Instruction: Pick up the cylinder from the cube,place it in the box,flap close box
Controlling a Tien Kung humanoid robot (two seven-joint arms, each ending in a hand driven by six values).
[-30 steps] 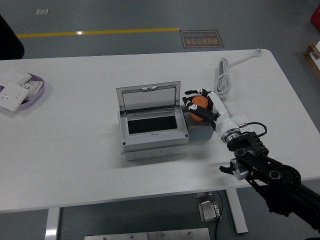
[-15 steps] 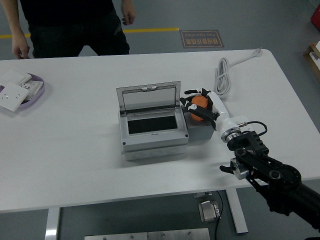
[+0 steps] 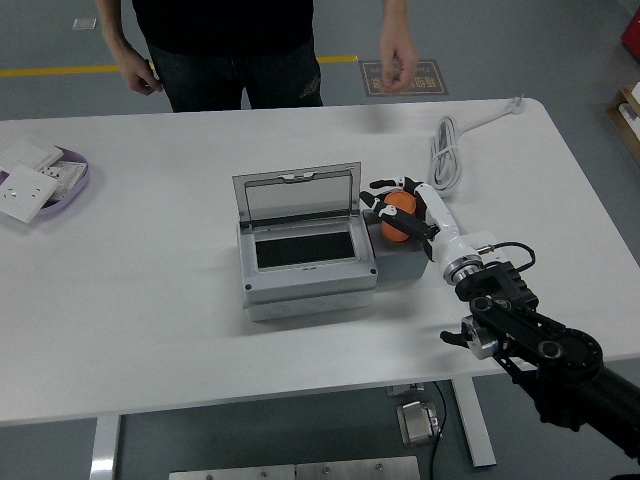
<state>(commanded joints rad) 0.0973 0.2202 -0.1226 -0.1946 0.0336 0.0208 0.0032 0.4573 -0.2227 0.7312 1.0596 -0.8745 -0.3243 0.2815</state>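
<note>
We see the right hand (image 3: 400,208) reaching in from the lower right, its fingers (image 3: 382,186) curled around the orange cylinder (image 3: 399,215) and gripping it. The cylinder sits over the dark cube (image 3: 403,266), which stands just beside the box (image 3: 305,255) at the box's 3 o'clock — whether cylinder and cube touch we cannot tell, as the hand covers the join. The box is grey, its lid (image 3: 297,194) standing upright along the far edge and its dark inside open to view.

On the white table (image 3: 150,300), a coiled white cable (image 3: 448,150) lies at 2 o'clock from the box, near the hand. Well apart, at the table's left edge — about 10 o'clock from the box — a pale purple tray (image 3: 72,186) holds white wall plates (image 3: 22,192).

A person (image 3: 225,45) in dark clothes stands at the far side, at 12 o'clock, one hand (image 3: 398,55) hanging above the table's far edge, the other hand (image 3: 133,72) near the hip.
</note>
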